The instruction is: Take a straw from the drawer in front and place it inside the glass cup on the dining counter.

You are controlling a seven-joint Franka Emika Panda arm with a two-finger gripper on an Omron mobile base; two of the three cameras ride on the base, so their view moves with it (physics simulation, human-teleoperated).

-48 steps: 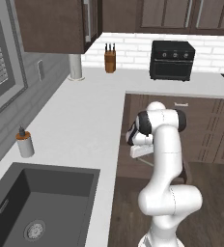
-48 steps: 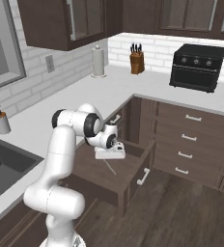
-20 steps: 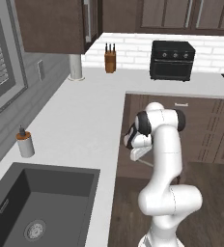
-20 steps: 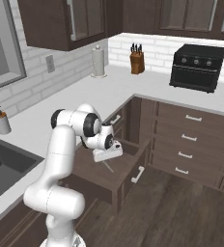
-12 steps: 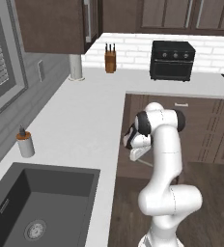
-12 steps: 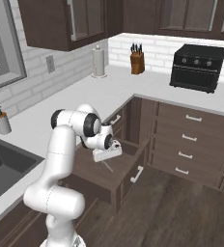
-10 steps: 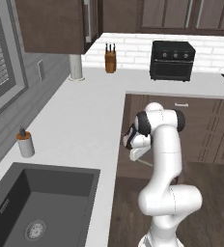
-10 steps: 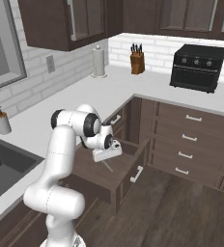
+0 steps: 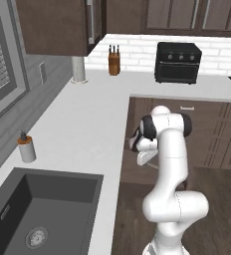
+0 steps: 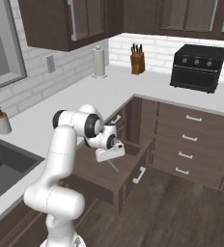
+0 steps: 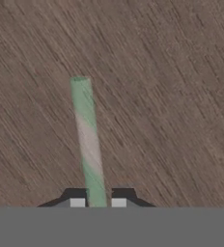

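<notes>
Your gripper (image 11: 97,200) is pinched tight on the straw (image 11: 88,144) inside the drawer (image 10: 128,174); lift crookedly and it could slip out.

White worktop (image 9: 82,124): sink (image 9: 43,209) at near edge, dispenser (image 9: 26,148) at left edge, knife block (image 9: 114,61), paper roll (image 9: 78,69) and oven (image 9: 177,62) along back edge.

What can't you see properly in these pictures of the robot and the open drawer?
- Thin pale green and white straw: in the hand view its near end is cut off by the bottom edge, between the gripper fingertips.
- Same straw in the right base view: too small to make out.
- Dark brown wooden drawer: in the left base view the white arm hides most of it.
</notes>
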